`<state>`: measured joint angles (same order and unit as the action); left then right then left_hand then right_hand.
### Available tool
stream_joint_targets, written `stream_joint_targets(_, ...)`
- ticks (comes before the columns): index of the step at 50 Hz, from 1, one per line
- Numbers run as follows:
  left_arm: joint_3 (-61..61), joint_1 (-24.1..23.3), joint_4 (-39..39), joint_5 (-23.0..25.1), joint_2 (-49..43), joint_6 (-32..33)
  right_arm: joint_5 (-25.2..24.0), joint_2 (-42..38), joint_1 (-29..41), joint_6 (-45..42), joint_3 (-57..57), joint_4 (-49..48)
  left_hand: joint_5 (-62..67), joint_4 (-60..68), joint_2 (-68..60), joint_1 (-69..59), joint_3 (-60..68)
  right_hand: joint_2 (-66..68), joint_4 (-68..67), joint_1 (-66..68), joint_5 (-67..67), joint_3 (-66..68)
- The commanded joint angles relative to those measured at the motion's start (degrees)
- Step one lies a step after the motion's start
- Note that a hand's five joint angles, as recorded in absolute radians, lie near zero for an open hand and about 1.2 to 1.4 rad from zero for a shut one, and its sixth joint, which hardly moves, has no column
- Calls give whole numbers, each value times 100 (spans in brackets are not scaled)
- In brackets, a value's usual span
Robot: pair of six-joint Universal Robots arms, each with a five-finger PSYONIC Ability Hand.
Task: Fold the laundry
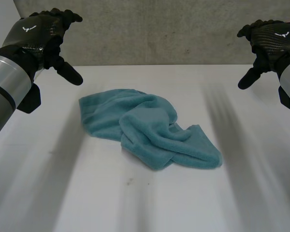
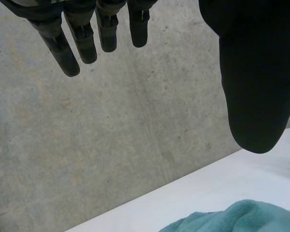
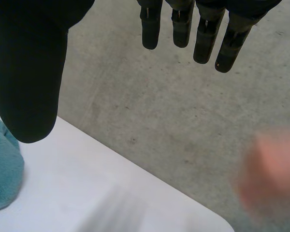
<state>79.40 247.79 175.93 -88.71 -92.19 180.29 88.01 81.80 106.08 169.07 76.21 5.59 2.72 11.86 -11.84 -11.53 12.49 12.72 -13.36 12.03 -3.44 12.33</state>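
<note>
A teal towel (image 1: 150, 129) lies crumpled in the middle of the white table (image 1: 145, 203), with one flat layer spread to the left and a rumpled fold heaped toward the right. My left hand (image 1: 43, 31) hovers high at the far left, open, clear of the cloth. My right hand (image 1: 270, 38) hovers high at the far right, open too. In the left wrist view the straight fingers (image 2: 82, 38) and thumb (image 2: 253, 82) hold nothing, and the towel (image 2: 237, 220) peeks below. In the right wrist view the fingers (image 3: 203, 34) and thumb (image 3: 29, 87) are spread, with the towel (image 3: 2, 169) beside the thumb.
A grey concrete wall (image 1: 154, 29) rises behind the table's far edge. A blurred pinkish shape (image 3: 273, 174), maybe a person's hand, appears beyond my right hand's fingers near the table corner.
</note>
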Motion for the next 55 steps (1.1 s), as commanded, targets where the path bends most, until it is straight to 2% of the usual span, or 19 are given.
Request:
stream_joint_targets(1, 5, 15, 134, 11, -403, 6, -696, -85, -44, -6, -10, 3, -201, -114, 113, 81, -178, -272, 336, -203, 344, -233)
stream_joint_targets(11, -57, -55, 662, 117, -1337, 279, -1093, -832, 27, -138, -133, 232, -133, -46, 45, 13, -110, -272, 336, -203, 344, -233)
stream_joint_targets(16, -74, -91, 776, 626, -1882, 692, -1435, -1333, 97, 11, -212, 302, -133, -46, 45, 13, -110, -272, 336, -203, 344, -233)
stream_joint_targets(18, 13, -195, 741, 819, -2118, 980, -1593, -1849, 237, 370, -439, 302, -133, -46, 45, 13, -110, -272, 336, -203, 344, -233)
stream_joint_targets(24, 365, -240, 768, 785, -2154, 1316, -1699, -2546, 405, 1251, -818, 284, -150, -63, 62, 30, -127, -272, 336, -203, 344, -233)
stream_joint_targets(29, 717, -38, 794, 785, -1917, 1360, -1892, -3423, 649, 2417, -1414, 293, -234, -147, 146, 114, -211, -272, 336, -203, 344, -233)
stream_joint_targets(31, 1031, 294, 803, 758, -1602, 1334, -1953, -3616, 772, 2620, -1564, 293, -267, -181, 179, 148, -244, -264, 328, -195, 336, -225)
stream_joint_targets(35, 1306, 516, 811, 741, -1319, 1316, -2015, -3979, 958, 2929, -1847, 293, -267, -181, 180, 148, -245, -179, 244, -111, 251, -141)
stream_joint_targets(38, 1498, 586, 838, 741, -1144, 1316, -1963, -4269, 1116, 3017, -2128, 293, -272, -186, 184, 153, -249, 712, -648, 781, -640, 751)
stream_joint_targets(39, 1560, 612, 881, 741, -1091, 1316, -1954, -4356, 1195, 3017, -2250, 319, -272, -186, 184, 153, -249, 2161, -2097, 2230, -2089, 2200)
stream_joint_targets(40, 1560, 613, 882, 741, -1091, 1316, -1954, -4357, 1196, 3017, -2251, 320, -272, -186, 184, 153, -249, 2176, -2111, 2244, -2104, 2214)
stream_joint_targets(42, 1631, 709, 995, 750, -1064, 1316, -1901, -4322, 1292, 2956, -2382, 337, -272, -186, 184, 153, -249, 5889, -5824, 5957, -5817, 5927)
stream_joint_targets(43, 1631, 709, 996, 750, -1064, 1316, -1901, -4322, 1292, 2956, -2383, 337, -272, -186, 184, 153, -249, 5910, -5845, 5978, -5838, 5948)
stream_joint_targets(44, 1631, 753, 1057, 758, -1064, 1325, -1901, -4191, 1283, 2947, -2391, 346, -272, -186, 184, 153, -249, 6720, -6656, 6789, -6648, 6759)
stream_joint_targets(48, 1525, 815, 1225, 793, -1108, 1333, -1963, -3539, 1248, 2833, -2260, 346, -272, -186, 184, 153, -249, 6728, -6664, 6797, -6656, 6767)
stream_joint_targets(50, 1263, 806, 1522, 811, -1309, 1342, -2033, -2735, 1239, 2370, -2033, 424, -272, -186, 184, 153, -249, 6728, -6664, 6797, -6656, 6767)
stream_joint_targets(51, 1262, 806, 1523, 811, -1310, 1342, -2033, -2731, 1239, 2367, -2031, 425, -272, -186, 184, 153, -249, 6728, -6664, 6797, -6656, 6767)
stream_joint_targets(53, 833, 736, 1751, 820, -1756, 1342, -2129, -2022, 1231, 1458, -1559, 696, -272, -186, 184, 153, -249, 6728, -6664, 6797, -6656, 6767)
stream_joint_targets(55, 579, 683, 1761, 872, -1959, 1333, -2182, -1723, 1231, 879, -1348, 906, -272, -186, 184, 153, -249, 6728, -6664, 6797, -6656, 6767)
